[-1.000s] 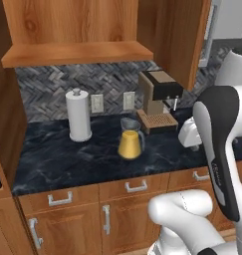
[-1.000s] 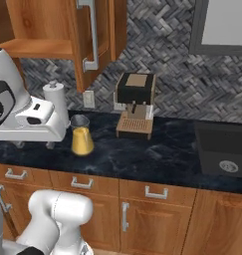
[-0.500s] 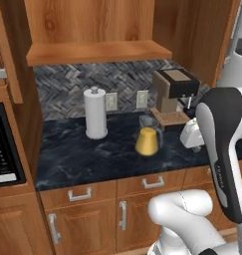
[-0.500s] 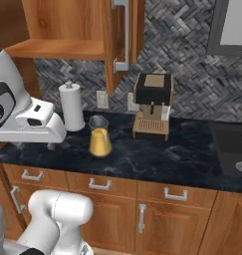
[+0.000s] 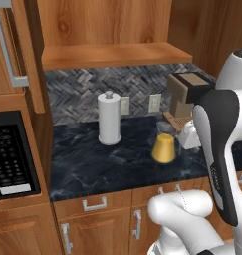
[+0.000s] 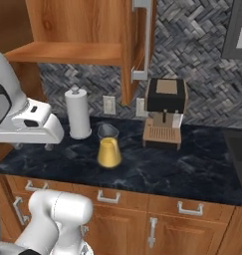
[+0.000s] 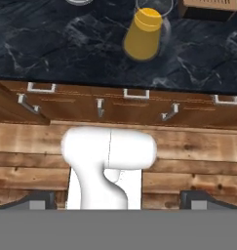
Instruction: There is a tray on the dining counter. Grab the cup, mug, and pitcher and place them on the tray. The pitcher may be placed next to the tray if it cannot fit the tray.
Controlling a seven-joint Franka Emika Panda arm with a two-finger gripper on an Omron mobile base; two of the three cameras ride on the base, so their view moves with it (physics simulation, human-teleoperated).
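pitcher (image 6: 109, 148) stands mid-counter (image 6: 192, 169), open stone around it — jaws (image 7: 118, 197) spread wide, empty.

On the black counter (image 6: 182, 172) there is one pitcher (image 6: 108, 146) with a yellow-orange lower part, one white paper-towel roll (image 6: 78, 113) and one coffee machine (image 6: 165, 113). On the tiled wall behind them there are two white outlets (image 5: 139, 104). One black microwave (image 5: 12, 153) is at the left, and one wooden shelf (image 5: 112, 54) is above the counter.
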